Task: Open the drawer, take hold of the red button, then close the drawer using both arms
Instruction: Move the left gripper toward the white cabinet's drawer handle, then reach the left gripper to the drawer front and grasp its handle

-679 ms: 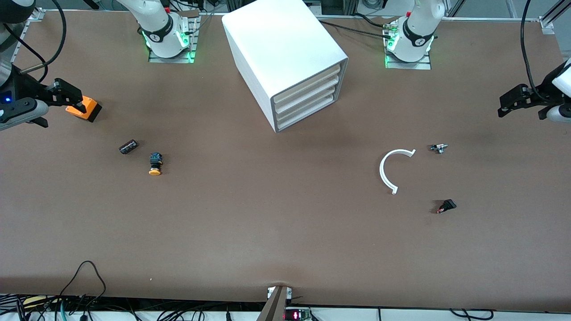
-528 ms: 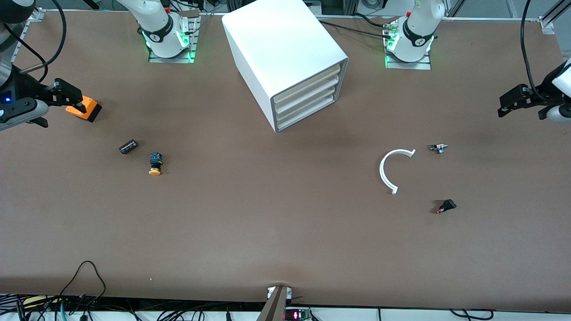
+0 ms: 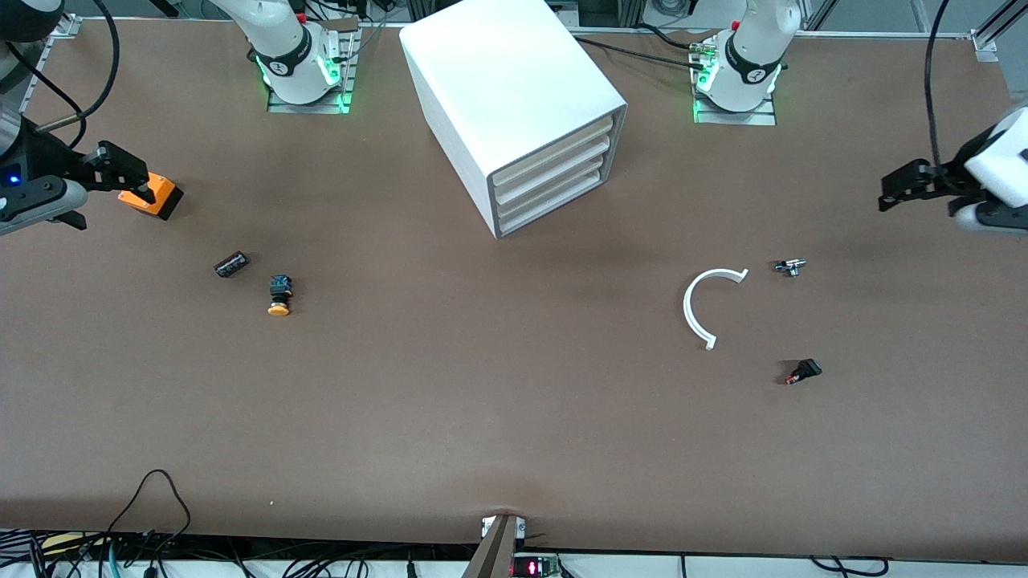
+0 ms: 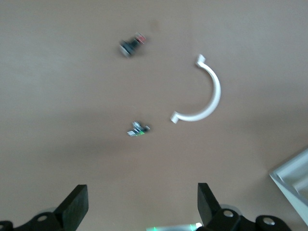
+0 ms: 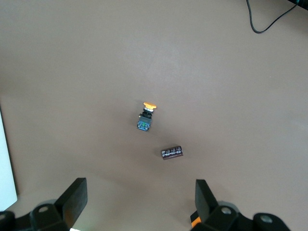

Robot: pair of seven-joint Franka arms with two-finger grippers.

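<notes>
The white cabinet (image 3: pixel 498 80) stands at the middle of the table between the arm bases. Its four cream-fronted drawers (image 3: pixel 554 171) are all shut. A corner of the cabinet shows in the left wrist view (image 4: pixel 294 179). The red-capped button lies toward the left arm's end. My left gripper (image 3: pixel 893 191) is open and empty, in the air over the left arm's end of the table; it also shows in the left wrist view (image 4: pixel 142 208). My right gripper (image 3: pixel 128 172) is open and empty at the right arm's end, over the orange box (image 3: pixel 158 197); it also shows in the right wrist view (image 5: pixel 139 202).
A yellow-capped button (image 3: pixel 279 295) and a small dark cylinder (image 3: pixel 231 263) lie toward the right arm's end. A white curved strip (image 3: pixel 697 309), a small metal part (image 3: pixel 791 266) and the red-capped button (image 3: pixel 803 371) lie toward the left arm's end.
My left gripper has moved a little inward over the table toward the cabinet. The right arm has not moved.
</notes>
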